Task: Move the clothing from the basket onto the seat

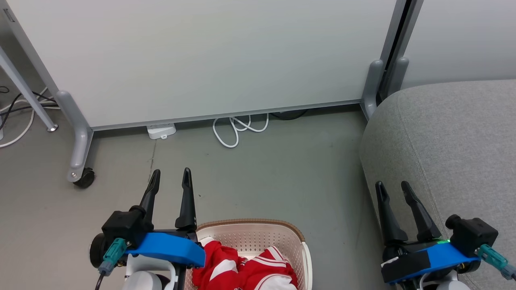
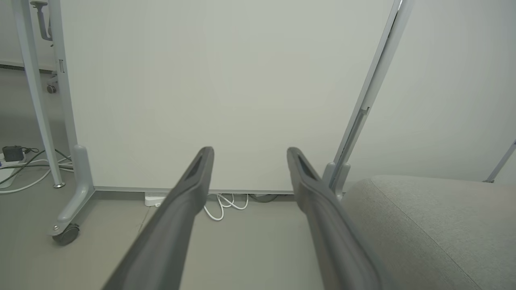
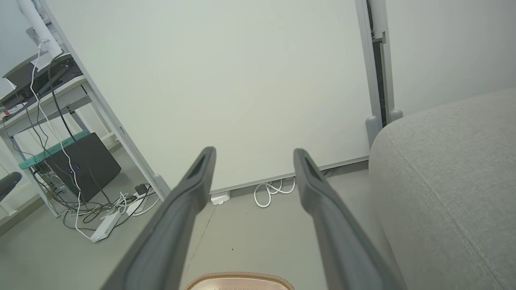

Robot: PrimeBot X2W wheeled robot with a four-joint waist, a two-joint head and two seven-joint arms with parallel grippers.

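Head view: red-and-white clothing (image 1: 242, 270) heaped in laundry basket (image 1: 258, 222), 6 o'clock. Grey sofa seat (image 1: 451, 137), 3 o'clock, no garment visible on it. Spread and empty: left pincer (image 1: 171, 171), 7 o'clock; right pincer (image 1: 391, 184), 4 o'clock. Probably parked ready for the first grasp.

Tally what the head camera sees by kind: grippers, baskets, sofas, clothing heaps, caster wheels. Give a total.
Grippers: 2, the left gripper and the right gripper, both open
Baskets: 1, the basket
Sofas: 1, the seat
Clothing heaps: 1, the clothing in the basket; separate garments cannot be counted
Caster wheels: 1, the caster wheel
Total: 6
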